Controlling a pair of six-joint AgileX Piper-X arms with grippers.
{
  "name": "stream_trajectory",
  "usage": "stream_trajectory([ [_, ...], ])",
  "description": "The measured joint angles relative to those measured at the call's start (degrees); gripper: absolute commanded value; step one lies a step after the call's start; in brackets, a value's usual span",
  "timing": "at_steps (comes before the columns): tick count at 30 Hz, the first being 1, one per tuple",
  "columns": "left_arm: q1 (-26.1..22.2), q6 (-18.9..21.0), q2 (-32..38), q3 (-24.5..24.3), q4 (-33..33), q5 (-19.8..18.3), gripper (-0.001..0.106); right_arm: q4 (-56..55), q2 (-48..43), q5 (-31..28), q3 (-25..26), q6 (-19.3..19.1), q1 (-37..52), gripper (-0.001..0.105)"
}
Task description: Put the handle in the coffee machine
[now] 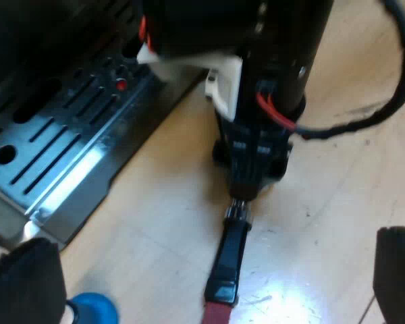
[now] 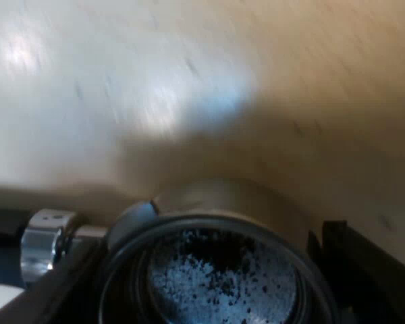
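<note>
Pickup step: right pincer (image 2: 202,290) grips holder (image 1: 231,253) beside machine's tray (image 1: 61,155); left pincer (image 1: 209,273) wide, empty; next, raise to machine's front

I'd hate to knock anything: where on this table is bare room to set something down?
Bare wood lies between the slotted metal drip tray and the dark, red-tipped handle, and wider beyond the handle, away from the tray. Crowded by the blue tamper and where the right end effector grips the handle.
</note>
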State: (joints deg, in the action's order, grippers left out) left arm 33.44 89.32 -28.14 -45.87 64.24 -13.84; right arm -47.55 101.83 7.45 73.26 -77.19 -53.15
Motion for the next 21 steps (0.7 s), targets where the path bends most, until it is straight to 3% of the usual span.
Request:
stream_trajectory([
  [5, 0.0, -4.3, -2.8, 0.0, 0.0, -3.9, 0.093, -5.8, -7.6, -0.3, -0.5, 0.0, 0.0, 0.0],
  [10, 0.0, -8.3, -4.8, 0.0, 0.0, -4.8, 0.093, -9.2, -11.8, -0.3, -0.5, 0.0, 0.0, 0.0],
  [21, 0.0, -8.4, -5.3, 7.7, -2.7, -4.9, 0.093, -14.7, -17.8, -0.3, -0.5, 0.0, 0.0, 0.0],
])
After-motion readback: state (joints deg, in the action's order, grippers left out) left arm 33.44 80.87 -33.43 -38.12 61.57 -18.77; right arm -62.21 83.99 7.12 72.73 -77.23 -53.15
